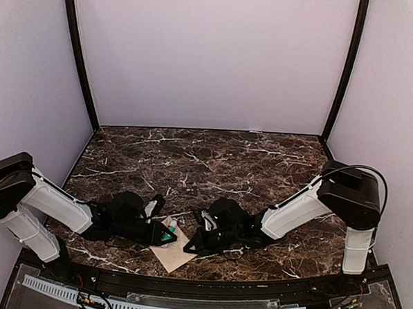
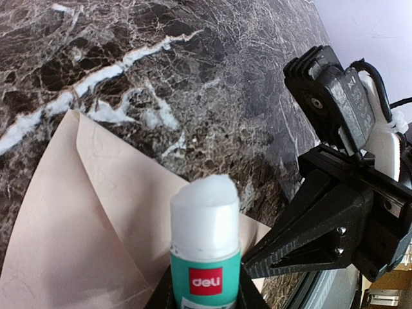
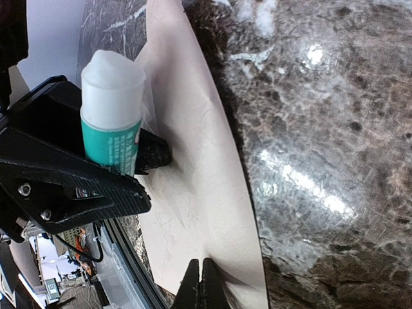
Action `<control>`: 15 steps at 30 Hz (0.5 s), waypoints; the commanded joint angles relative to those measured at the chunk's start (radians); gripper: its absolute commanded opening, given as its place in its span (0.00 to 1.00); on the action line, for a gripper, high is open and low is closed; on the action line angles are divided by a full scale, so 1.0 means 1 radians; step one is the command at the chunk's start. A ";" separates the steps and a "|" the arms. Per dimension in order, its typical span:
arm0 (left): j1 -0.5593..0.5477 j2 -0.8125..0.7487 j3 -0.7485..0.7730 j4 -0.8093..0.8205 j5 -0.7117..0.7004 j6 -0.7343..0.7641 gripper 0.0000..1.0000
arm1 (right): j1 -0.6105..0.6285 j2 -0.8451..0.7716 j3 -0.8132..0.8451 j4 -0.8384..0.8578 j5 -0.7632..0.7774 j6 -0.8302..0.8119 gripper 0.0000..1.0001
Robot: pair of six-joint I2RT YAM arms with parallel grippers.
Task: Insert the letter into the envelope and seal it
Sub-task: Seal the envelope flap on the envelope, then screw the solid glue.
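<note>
Left wrist view shows the left gripper [image 1: 162, 232] clamped on a teal glue stick [image 2: 206, 238], its white tip bare and poised just above the envelope [image 2: 84, 225]. The envelope lies flat on the marble table [image 1: 213, 162], its diagonal fold lines facing up. Just beside the glue stick, the right gripper [image 3: 201, 286] has its jaws fully together and its tips down at the envelope's edge, apparently pinning it. No separate letter shows beside the envelope; whether it is inside I cannot tell. The envelope looks thin, light and limp. It would probably slide on the polished stone and crease if pinched. Pressing it flat near an edge, and lifting only the flap's point, seems the safest hold.
</note>
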State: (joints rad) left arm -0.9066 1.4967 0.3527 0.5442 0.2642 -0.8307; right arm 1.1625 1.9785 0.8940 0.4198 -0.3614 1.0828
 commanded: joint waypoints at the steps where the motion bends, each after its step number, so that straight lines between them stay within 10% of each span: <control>1: 0.018 -0.013 -0.026 -0.069 -0.033 0.012 0.00 | 0.001 0.031 -0.020 -0.062 0.030 0.006 0.00; 15: 0.034 -0.217 -0.012 -0.216 -0.073 0.082 0.00 | 0.000 -0.017 -0.022 -0.040 0.019 -0.023 0.00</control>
State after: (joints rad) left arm -0.8787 1.3846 0.3283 0.4324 0.2222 -0.8051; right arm 1.1625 1.9781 0.8940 0.4198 -0.3607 1.0821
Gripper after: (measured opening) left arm 0.223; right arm 0.002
